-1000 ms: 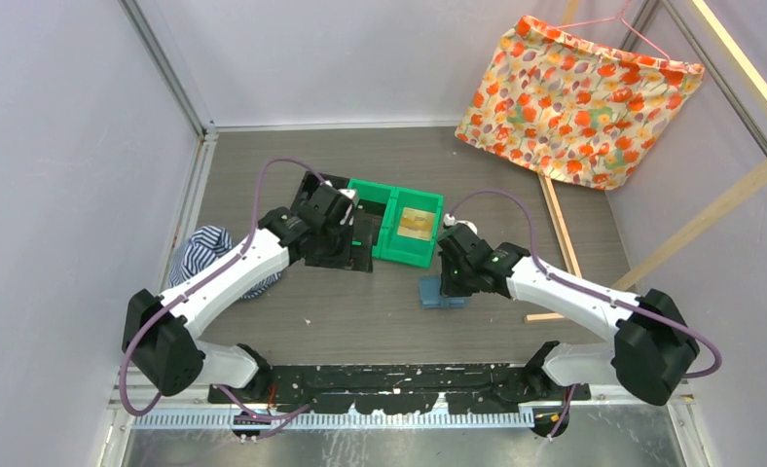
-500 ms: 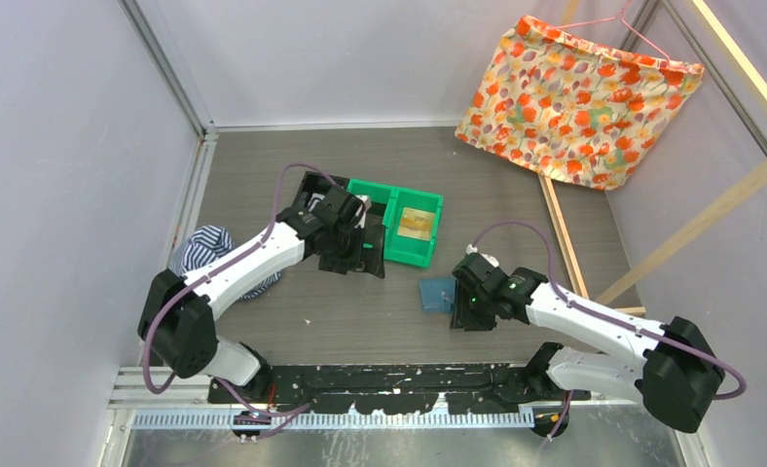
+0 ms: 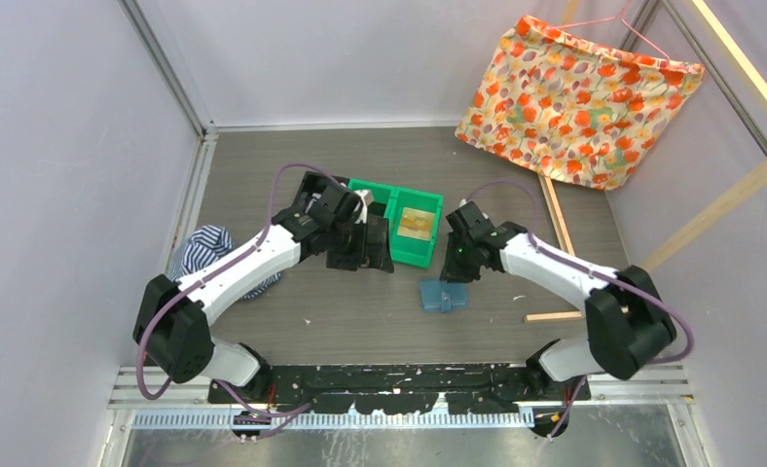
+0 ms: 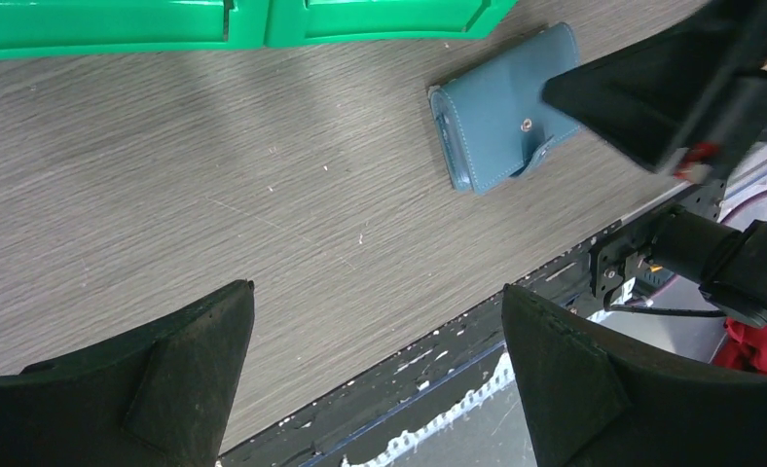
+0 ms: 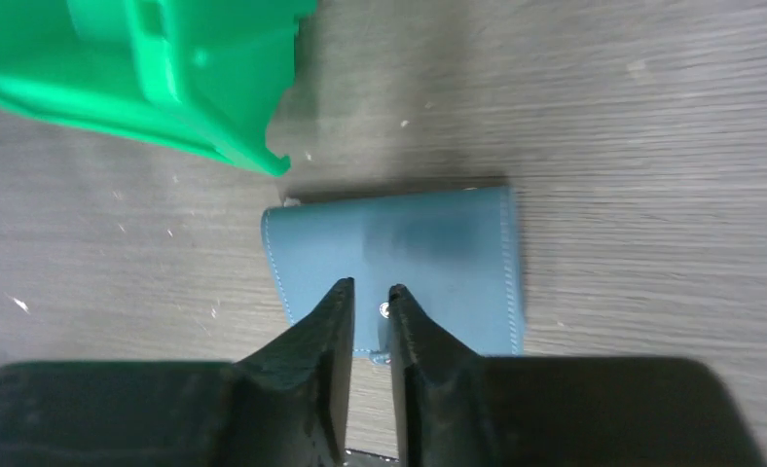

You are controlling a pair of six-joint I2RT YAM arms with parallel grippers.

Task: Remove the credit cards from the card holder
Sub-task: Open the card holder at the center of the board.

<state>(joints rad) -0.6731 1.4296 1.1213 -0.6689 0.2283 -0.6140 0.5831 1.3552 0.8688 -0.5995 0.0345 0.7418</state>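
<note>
The teal-blue card holder (image 3: 442, 294) lies closed on the wood-grain table with its tab snapped. It also shows in the left wrist view (image 4: 496, 117) and the right wrist view (image 5: 428, 243). No credit cards show; they are hidden. My right gripper (image 3: 455, 265) hovers just behind and above the holder. Its jaws (image 5: 371, 288) are shut to a thin slit with nothing between them, tips over the holder's snap. My left gripper (image 3: 365, 255) is wide open and empty (image 4: 375, 292), in front of the green bins and left of the holder.
Two joined green bins (image 3: 396, 224) stand behind the holder, the right one holding a flat tan item (image 3: 419, 222). A striped cloth (image 3: 204, 255) lies at the left. A floral cloth (image 3: 574, 92) hangs at the back right. Wooden slats (image 3: 555, 224) lie to the right.
My right gripper swung from the holder's near right side back to a spot just behind it. My left gripper shifted slightly right along the bins. The holder has stayed put.
</note>
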